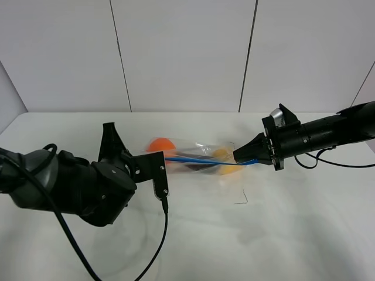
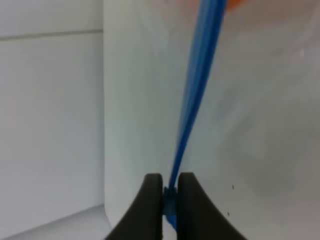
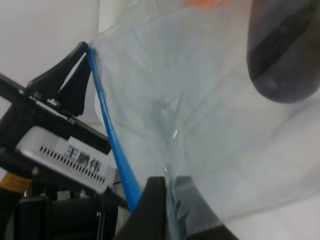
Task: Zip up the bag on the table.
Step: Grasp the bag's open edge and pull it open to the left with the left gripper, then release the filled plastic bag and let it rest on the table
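Left wrist view: bag (image 2: 260, 130) blurred, mostly cut off

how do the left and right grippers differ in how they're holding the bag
The left gripper pinches the blue zipper strip itself, at the bag's end by the orange toy; the right gripper holds the end by the yellow toy. The right gripper's fingers close on clear film beside the strip, not on it. Both are shut on the bag.
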You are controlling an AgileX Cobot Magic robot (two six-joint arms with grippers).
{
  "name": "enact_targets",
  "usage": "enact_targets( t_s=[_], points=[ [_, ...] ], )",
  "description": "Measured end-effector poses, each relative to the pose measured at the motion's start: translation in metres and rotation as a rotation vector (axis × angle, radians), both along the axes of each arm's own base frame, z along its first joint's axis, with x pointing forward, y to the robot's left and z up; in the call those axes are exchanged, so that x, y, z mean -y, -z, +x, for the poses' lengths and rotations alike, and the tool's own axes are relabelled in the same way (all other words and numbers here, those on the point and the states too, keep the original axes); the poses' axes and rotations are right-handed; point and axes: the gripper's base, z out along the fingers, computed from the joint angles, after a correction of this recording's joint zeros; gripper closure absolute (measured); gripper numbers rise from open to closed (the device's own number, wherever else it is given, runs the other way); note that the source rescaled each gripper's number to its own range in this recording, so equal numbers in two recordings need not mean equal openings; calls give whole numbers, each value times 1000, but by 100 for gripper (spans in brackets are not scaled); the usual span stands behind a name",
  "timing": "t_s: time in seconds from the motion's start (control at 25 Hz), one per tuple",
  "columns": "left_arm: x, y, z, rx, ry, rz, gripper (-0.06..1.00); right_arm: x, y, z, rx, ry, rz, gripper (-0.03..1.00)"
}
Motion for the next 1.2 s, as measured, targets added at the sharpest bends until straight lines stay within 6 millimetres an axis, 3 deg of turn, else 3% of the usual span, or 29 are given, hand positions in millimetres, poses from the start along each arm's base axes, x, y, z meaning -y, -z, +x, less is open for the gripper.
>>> enact_targets(
  t_s=[0.56, 0.64, 0.88, 0.96, 1.2],
  points=[
    [-5, 2, 0, -7, -4, 12, 93, 0, 0, 0, 0, -1, -1, 97],
    [-6, 2, 0, -5, -14, 15, 84, 0, 0, 0, 0, -5, -5, 97],
    [-10, 2, 1, 6, -50, 4, 34, 0, 1, -1, 0, -7, -7, 97],
    [-10, 2, 1, 10, -54, -3, 27, 0, 1, -1, 0, -7, -7, 97],
    [-9, -1, 4, 47, -24, 18, 24, 0, 1, -1, 0, -7, -7, 97]
  ],
)
